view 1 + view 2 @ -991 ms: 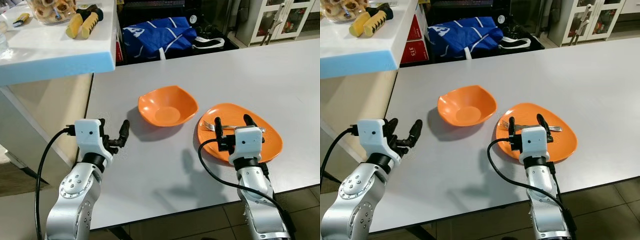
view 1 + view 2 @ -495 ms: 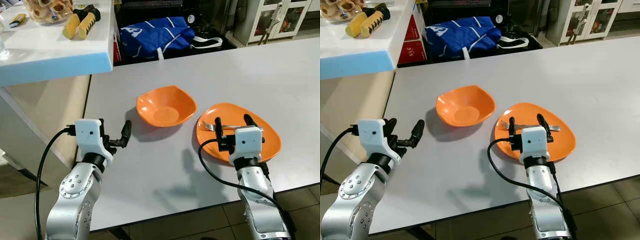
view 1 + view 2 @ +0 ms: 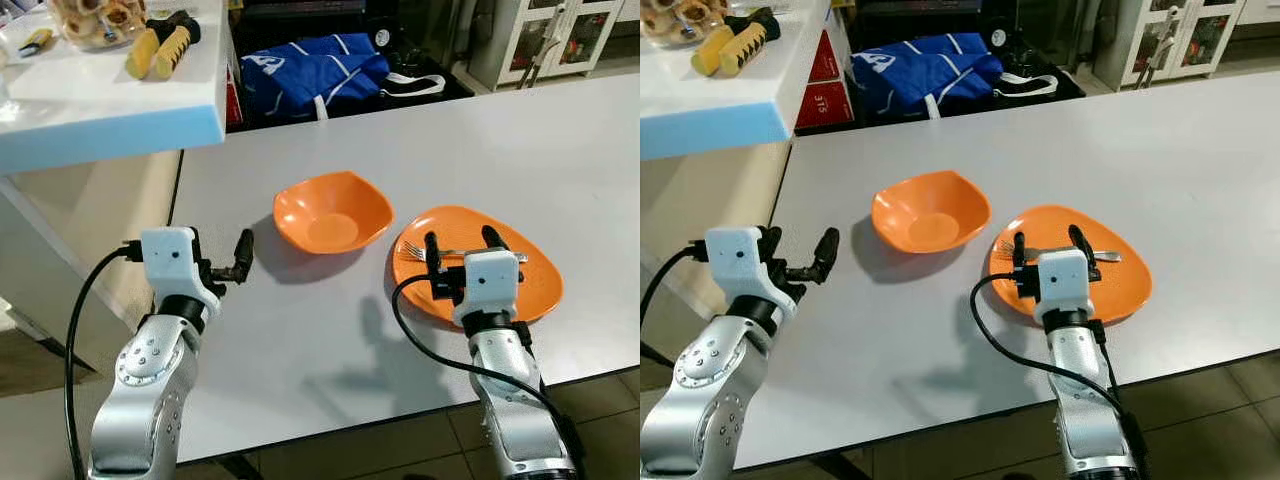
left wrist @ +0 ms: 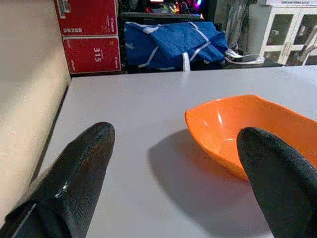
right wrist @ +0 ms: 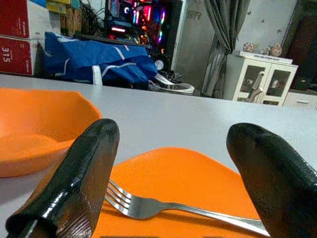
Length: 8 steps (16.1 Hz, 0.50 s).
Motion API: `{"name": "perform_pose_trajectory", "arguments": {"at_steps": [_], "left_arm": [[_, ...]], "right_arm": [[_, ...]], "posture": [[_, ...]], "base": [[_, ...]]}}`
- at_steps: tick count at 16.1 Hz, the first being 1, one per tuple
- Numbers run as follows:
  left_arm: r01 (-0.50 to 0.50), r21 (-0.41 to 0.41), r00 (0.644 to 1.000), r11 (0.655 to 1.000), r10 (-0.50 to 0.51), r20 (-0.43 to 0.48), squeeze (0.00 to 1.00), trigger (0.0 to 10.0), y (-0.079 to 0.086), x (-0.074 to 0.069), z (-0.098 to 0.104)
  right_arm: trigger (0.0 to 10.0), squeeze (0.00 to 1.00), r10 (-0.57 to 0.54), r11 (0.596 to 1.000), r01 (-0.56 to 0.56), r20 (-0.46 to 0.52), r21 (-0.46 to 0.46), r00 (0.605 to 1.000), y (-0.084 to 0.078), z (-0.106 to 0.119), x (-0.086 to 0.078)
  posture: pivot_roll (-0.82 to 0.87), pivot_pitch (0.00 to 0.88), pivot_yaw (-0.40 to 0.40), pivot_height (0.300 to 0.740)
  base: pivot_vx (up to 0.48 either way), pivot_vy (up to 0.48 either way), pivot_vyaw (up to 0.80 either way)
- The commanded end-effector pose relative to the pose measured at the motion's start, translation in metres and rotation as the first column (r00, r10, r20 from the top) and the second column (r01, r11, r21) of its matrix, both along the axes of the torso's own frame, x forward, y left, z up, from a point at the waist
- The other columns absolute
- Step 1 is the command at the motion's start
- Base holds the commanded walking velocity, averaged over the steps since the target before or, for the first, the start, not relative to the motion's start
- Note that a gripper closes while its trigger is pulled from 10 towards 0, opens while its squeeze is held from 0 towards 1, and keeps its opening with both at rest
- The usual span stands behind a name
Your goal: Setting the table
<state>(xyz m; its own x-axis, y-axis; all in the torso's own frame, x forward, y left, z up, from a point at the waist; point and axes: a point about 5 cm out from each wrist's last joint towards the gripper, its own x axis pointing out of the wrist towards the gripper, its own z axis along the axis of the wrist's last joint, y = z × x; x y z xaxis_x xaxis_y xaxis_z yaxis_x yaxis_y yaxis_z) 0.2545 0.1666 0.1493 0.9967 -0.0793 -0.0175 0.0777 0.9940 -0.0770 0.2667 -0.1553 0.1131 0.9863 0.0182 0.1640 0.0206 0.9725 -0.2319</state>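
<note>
My arms are silver with round screwed joints, white boxy wrists, looping black cables. My left gripper and right gripper have long black fingers.

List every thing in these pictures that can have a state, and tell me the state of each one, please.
orange bowl: upright on the white table, empty.
orange plate: flat on the table, carries the fork.
fork: lies on the plate, tines toward the bowl.
left gripper: open, low over the table beside the bowl, holds nothing.
right gripper: open, over the plate, fingers on either side of the fork.
</note>
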Motion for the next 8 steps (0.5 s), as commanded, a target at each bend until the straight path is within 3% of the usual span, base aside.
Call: {"name": "perform_pose_trajectory", "arguments": {"at_steps": [1,8], "left_arm": [[-0.009,0.014,1.0,1.0,0.009,-0.004,0.0,10.0,0.0031,0.0031,0.001],[-0.026,-0.014,0.999,1.0,0.026,0.022,0.0,10.0,0.0005,0.0062,0.0057]], "right_arm": [[10.0,0.0,0.01,1.0,-0.01,0.007,0.004,1.0,0.0032,0.0015,0.0035],[10.0,0.0,0.003,1.0,-0.003,0.005,-0.005,1.0,-0.0011,0.0034,0.0039]], "posture": [[-0.15,0.005,0.126,0.74],[-0.17,0.028,0.116,0.74]], "base": [[0.0,0.0,0.0],[0.0,0.0,0.0]]}}
